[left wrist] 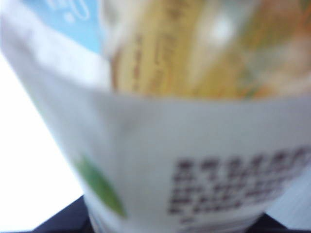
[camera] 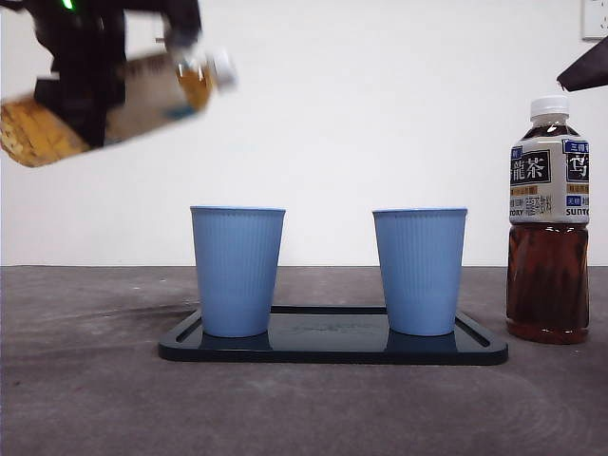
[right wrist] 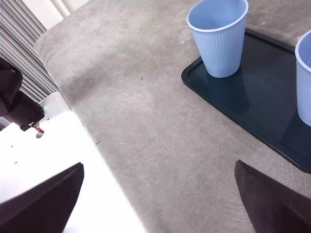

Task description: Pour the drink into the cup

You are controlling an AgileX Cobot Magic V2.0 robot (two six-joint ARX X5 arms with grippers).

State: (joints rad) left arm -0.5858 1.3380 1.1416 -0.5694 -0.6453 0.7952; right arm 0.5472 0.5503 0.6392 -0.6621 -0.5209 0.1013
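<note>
My left gripper (camera: pixel 87 103) is shut on a bottle of amber drink (camera: pixel 152 90) and holds it high at the upper left, tilted almost flat. Its neck with a white cap (camera: pixel 220 68) points right, well above the left blue cup (camera: pixel 237 271). The picture of it is blurred. In the left wrist view the bottle's label (left wrist: pixel 194 145) fills the frame. A second blue cup (camera: pixel 419 271) stands to the right on the same dark tray (camera: pixel 332 350). My right gripper (right wrist: pixel 159 166) is open and empty above the table; its view shows both cups (right wrist: pixel 218 36) and the tray (right wrist: pixel 257 92).
A full bottle of dark tea (camera: pixel 548 223) with a white cap stands upright on the table just right of the tray. The right arm shows as a black tip (camera: pixel 589 68) at the top right corner. A white table edge (right wrist: pixel 58 145) shows in the right wrist view.
</note>
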